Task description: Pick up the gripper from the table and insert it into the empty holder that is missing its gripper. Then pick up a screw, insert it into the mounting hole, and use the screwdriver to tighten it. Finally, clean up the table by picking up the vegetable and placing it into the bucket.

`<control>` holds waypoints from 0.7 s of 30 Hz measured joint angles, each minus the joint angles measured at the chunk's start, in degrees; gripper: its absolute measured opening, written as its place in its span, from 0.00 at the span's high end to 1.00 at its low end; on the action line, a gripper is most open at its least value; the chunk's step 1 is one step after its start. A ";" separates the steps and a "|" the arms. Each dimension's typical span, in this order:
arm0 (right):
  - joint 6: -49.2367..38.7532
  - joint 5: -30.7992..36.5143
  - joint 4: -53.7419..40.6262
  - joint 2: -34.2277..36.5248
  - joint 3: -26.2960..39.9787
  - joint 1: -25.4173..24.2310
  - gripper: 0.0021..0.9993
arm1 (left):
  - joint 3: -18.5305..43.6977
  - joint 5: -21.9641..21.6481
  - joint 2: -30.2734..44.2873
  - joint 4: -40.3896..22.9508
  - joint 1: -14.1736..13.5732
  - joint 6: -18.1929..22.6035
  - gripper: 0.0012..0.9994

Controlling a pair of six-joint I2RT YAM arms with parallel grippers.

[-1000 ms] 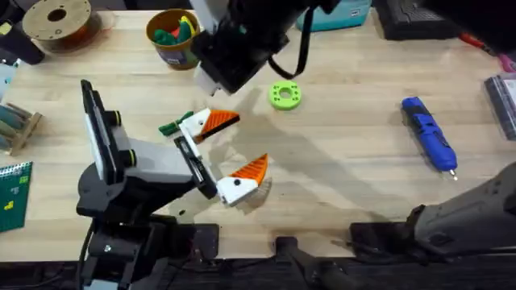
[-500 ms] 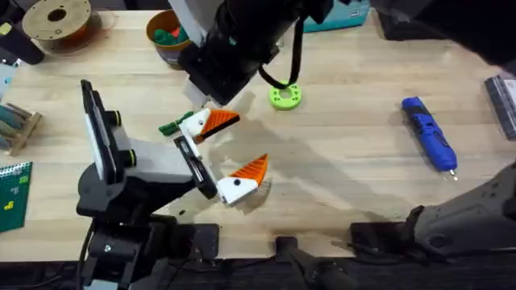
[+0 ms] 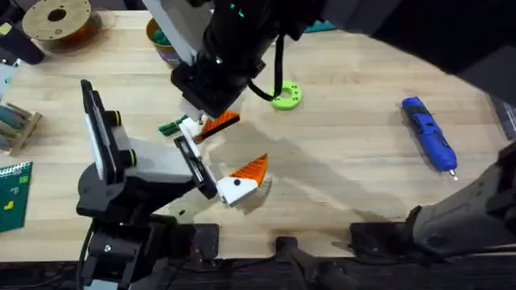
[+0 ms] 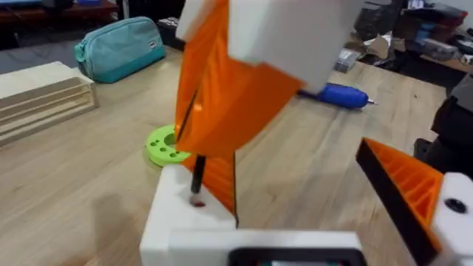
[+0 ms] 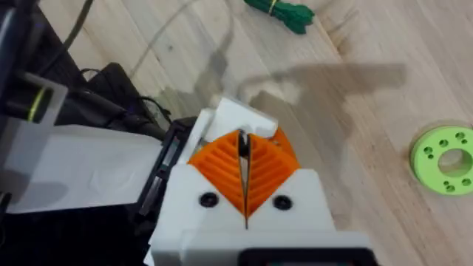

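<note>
While lowering and sliding leftward since before, right gripper [image 5: 244,193] pressing its orange pads together on a thin screw over the white plastic holder [image 3: 191,129], left gripper [image 3: 216,157] spreading wide, slender dark green toy vegetable [image 3: 170,127] lying just beside, open bare wood stretching toward the blue cylindrical screwdriver [image 3: 429,134].

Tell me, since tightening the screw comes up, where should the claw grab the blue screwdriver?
Grip the blue screwdriver across its thick body near the middle, coming straight down from above. It lies flat on the table, the thin bit pointing toward the robot, with open wood on both long sides for the fingers.

The wooden table [image 3: 347,161] carries the screwdriver [image 3: 429,134], green ring [image 3: 286,95], vegetable [image 3: 170,127] and bucket [image 3: 158,39].
</note>
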 joint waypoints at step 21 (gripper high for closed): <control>0.00 -0.22 -0.59 1.74 0.00 -0.02 0.99 | 0.00 -0.04 0.01 -0.61 0.02 -0.40 0.01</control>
